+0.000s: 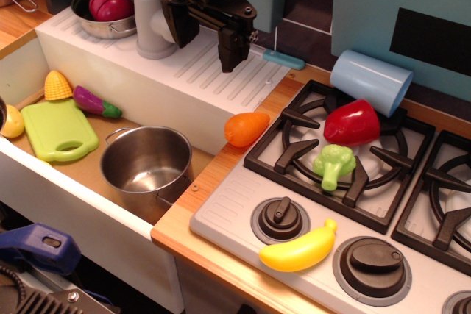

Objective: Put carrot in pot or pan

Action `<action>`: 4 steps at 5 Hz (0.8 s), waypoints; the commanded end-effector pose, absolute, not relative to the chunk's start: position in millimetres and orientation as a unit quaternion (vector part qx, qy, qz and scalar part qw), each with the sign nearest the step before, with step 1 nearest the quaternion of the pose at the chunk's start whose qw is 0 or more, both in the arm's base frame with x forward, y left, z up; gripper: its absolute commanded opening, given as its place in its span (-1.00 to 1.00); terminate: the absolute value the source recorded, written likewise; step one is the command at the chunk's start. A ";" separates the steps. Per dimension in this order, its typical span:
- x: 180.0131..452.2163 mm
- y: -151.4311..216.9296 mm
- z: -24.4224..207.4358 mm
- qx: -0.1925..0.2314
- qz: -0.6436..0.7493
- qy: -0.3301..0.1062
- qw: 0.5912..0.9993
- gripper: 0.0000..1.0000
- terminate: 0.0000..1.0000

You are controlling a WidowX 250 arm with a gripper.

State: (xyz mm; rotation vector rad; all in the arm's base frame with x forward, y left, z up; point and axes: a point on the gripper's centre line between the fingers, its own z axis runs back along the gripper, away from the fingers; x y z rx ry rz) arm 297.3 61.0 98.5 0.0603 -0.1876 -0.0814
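Observation:
The carrot (pixel 246 128), a short stubby orange toy, lies on the wooden counter strip between the sink and the stove's left burner. The pot (pixel 146 165), shiny steel with small loop handles, stands upright and empty in the sink basin, below and left of the carrot. My gripper (pixel 208 37) is black and hangs above the white drainboard, up and left of the carrot and apart from it. Its fingers are spread with nothing between them.
A red pepper (pixel 352 123) and green broccoli (pixel 334 163) sit on the burner grate (pixel 294 154). A yellow banana (pixel 299 251) lies by the knobs. A light blue cup (pixel 370 81), green cutting board (pixel 59 130), corn (pixel 57 85), eggplant (pixel 96 101) and a metal bowl (pixel 99 27) are around.

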 end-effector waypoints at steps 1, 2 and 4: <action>297.3 61.0 98.5 0.030 -0.041 -0.094 0.994 1.00 -1.00; 302.6 53.5 90.3 -0.001 -0.045 -0.102 0.994 1.00 -1.00; 306.8 37.9 70.3 -0.028 -0.033 -0.103 0.994 1.00 -1.00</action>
